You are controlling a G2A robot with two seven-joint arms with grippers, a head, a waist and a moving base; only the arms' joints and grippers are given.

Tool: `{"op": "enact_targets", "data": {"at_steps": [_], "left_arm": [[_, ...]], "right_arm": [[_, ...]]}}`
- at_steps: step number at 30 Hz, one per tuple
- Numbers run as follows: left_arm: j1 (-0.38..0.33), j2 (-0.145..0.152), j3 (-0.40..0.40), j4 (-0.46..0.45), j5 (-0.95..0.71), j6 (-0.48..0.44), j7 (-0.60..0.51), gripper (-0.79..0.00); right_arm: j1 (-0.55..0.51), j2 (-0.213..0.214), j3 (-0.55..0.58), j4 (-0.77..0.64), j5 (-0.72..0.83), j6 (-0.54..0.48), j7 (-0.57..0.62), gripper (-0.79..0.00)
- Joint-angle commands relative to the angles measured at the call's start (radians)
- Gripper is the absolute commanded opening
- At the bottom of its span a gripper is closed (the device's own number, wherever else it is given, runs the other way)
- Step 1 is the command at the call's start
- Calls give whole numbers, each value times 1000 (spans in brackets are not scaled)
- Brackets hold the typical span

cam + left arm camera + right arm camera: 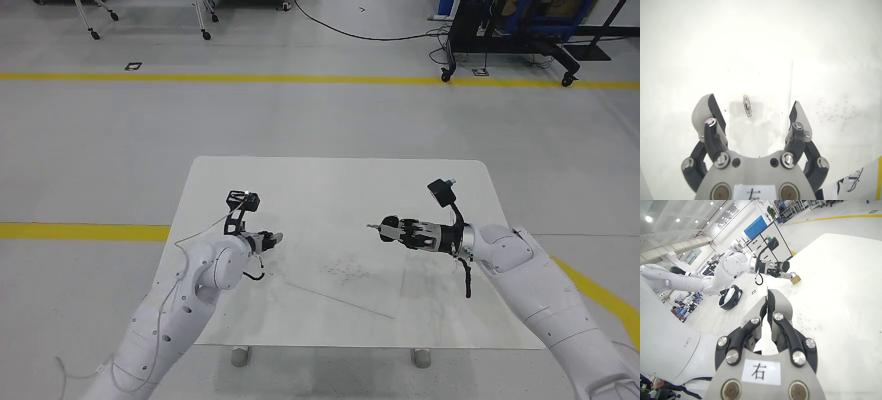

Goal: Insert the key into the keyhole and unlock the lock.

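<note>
While the key (767, 288) sits pinched (right gripper (767, 295)), the lock (795, 279) stands apart.

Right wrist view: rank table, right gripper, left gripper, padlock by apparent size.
1. table
2. right gripper, which looks big only because it sits right at the camera
3. left gripper, farther off, so its true size against the right gripper is unsure
4. padlock, standing on the table at the left gripper's tips

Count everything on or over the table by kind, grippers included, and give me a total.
padlock: 1
key: 1
grippers: 2 (left gripper, right gripper)
Total: 4
</note>
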State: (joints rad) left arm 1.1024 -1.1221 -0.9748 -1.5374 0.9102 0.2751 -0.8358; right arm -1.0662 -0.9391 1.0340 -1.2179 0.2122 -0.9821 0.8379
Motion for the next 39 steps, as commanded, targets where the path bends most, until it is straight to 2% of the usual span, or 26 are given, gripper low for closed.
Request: {"op": "enact_targets", "data": {"at_steps": [1,10,15,17,20,21,22,23,24,27,34,39], "left_arm": [[-14,-7,16,17,-8,9,-11,-145],[5,-20,37,8,40,91,-37,-265],[-2,-25,31,34,44,91,-38,-286],[-8,-29,31,43,38,86,-33,-323],[-24,-35,35,67,32,74,-32,-431],[-30,-38,38,73,34,73,-35,-489],[-36,-40,42,78,35,73,-39,-560],[-41,-42,46,80,38,72,-42,-702],[-45,-44,49,81,41,73,-47,-785],[-55,-50,66,85,85,110,-83,-785],[-67,-61,74,112,96,116,-99,-785],[-65,-68,74,113,103,94,-55,-785]], "right_arm": [[0,0,0,0,0,0,0,-785],[0,0,0,0,0,0,0,-785],[0,0,0,0,0,0,0,-785],[0,0,0,0,0,0,0,-785],[0,0,0,0,0,0,0,-785],[0,0,0,0,0,0,0,-785],[0,0,0,0,0,0,0,-785],[0,0,0,0,0,0,0,-785],[0,0,0,0,0,0,0,-785],[0,0,0,0,0,0,0,-785],[0,0,0,0,0,0,0,-785],[0,0,0,0,0,0,0,-785]]}}
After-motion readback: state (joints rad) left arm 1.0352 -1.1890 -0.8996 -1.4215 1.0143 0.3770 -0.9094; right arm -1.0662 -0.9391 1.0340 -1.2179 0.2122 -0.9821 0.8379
